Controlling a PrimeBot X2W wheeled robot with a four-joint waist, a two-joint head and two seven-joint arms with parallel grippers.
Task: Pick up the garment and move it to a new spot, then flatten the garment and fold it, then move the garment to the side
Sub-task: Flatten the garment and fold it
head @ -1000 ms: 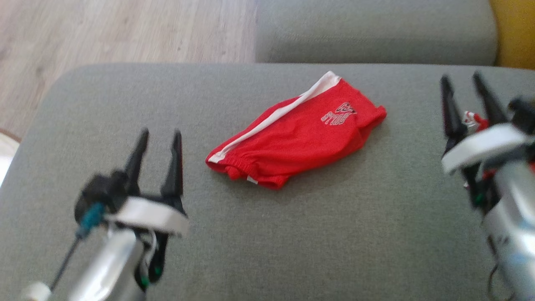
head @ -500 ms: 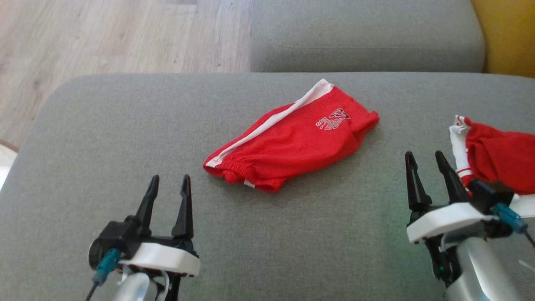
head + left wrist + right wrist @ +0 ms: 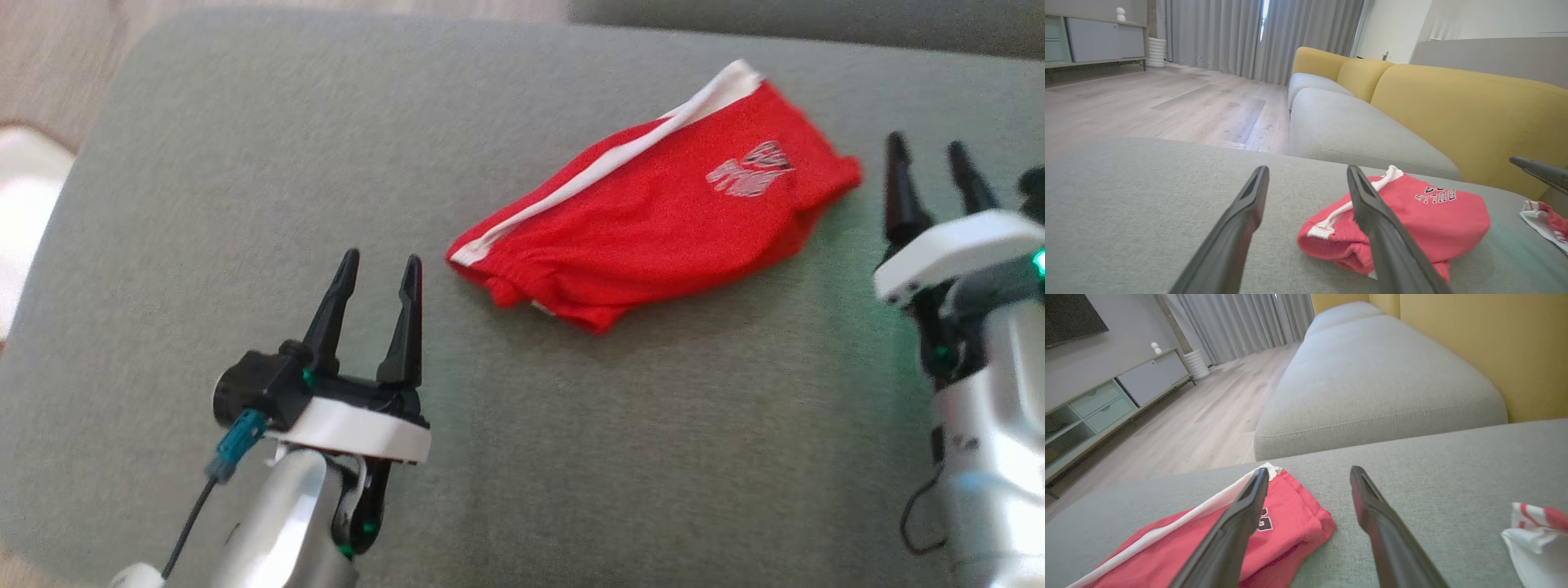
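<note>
Garment: I see red shorts (image 3: 653,220) with a white side stripe and a printed logo, lying at about 1 o'clock from the middle of the head view.
Surface: they lie on a grey cushion (image 3: 245,163), which has bare fabric all round them.
Lie of the shorts: they look doubled over, one leg on the other. The elastic waist end points to 8 o'clock and the hem end to 2 o'clock. The waist end is a little bunched.
Left gripper (image 3: 381,261): it sits at 7 o'clock with its fingers spread wide and holding nothing. It is just short of the waist end, which lies at its 2 o'clock.
Right gripper (image 3: 927,145): it sits at 3 o'clock, also spread wide and holding nothing, just beside the hem end.
Other cloth: a white-and-red piece (image 3: 1531,539) lies apart from the shorts, at 4 o'clock in the right wrist view.
Step in hand: I cannot settle it. Both pincers are free of the cloth and flank the shorts. That fits shorts waiting to be picked up. It equally fits shorts that are folded and set down.
Next move: I judge that any grasp would need each pincer lowered over its own end of the shorts. The fingers would have to pinch through every layer, so the doubled cloth lifts together and does not peel apart.
</note>
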